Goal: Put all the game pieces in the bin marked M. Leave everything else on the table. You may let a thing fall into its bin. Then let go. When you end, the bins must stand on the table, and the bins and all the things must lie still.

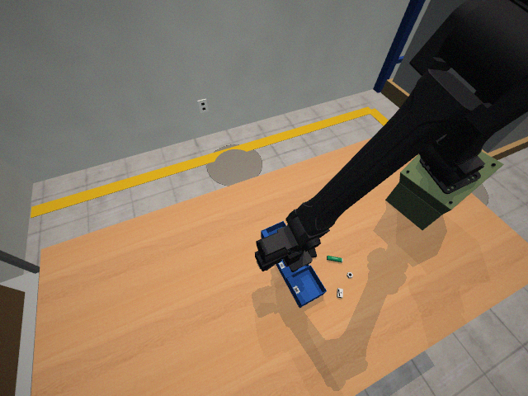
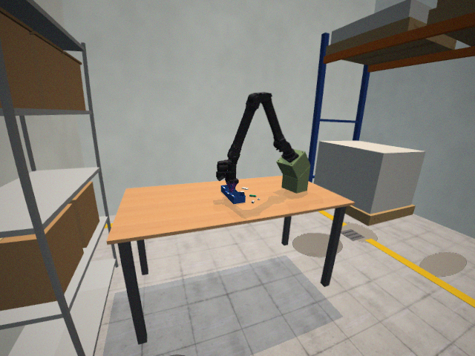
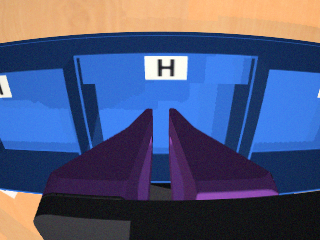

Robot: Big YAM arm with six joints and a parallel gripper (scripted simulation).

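Blue and split into compartments, the bin row (image 1: 308,288) lies at centre frame in the top view on the wooden table (image 1: 148,276), the nearly closed, empty gripper (image 3: 160,135) (purple fingers) hanging over its H-labelled cell (image 3: 166,67), small pieces, one green (image 1: 334,258), just right.

Blue multi-compartment bin (image 1: 308,288) rests flat on the table; beside its right wall lies a small white game piece (image 1: 340,292).

Middle of blue bin row (image 1: 308,286) hidden beneath gripper (image 3: 160,135); neighbouring compartments' labels cropped at wrist frame edges.
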